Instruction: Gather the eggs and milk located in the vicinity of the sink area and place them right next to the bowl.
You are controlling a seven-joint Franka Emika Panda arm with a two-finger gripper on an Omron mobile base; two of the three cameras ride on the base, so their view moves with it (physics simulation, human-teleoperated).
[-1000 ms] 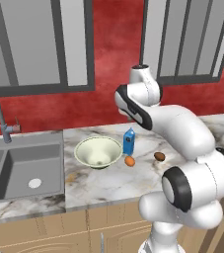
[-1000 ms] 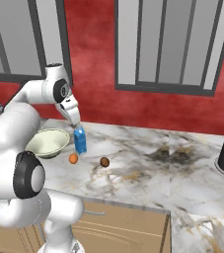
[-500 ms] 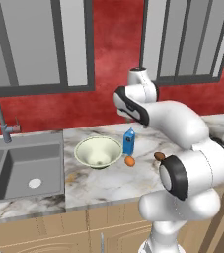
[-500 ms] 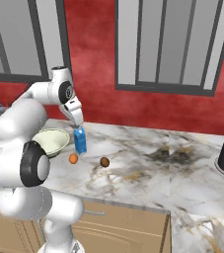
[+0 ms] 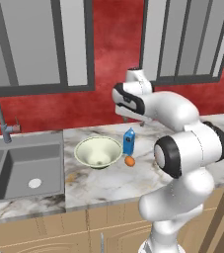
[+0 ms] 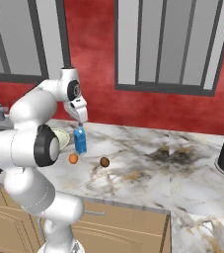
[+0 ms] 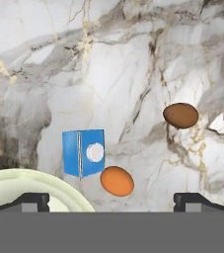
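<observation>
My hand (image 6: 83, 120) hangs above the milk (image 6: 80, 141), fingers spread to their widest and gripping nothing; through the hand camera, the two dark fingertips (image 7: 33, 199) stand far apart over the marble desk (image 6: 148, 173). Directly below sits the blue milk carton, upright, just beside the rim of the pale bowl (image 5: 98, 152). The orange egg (image 7: 117, 181) lies close against the carton's foot, near the bowl as well. The dark brown egg (image 7: 180, 115) rests farther out on the marble, apart from the group, while the sink (image 5: 22, 164) sits beyond the bowl on the far side. I judge the milk and the orange egg placed, leaving the brown egg as the remaining job: I would shift the hand across over it, descend squarely, and close gently, since it could roll.
</observation>
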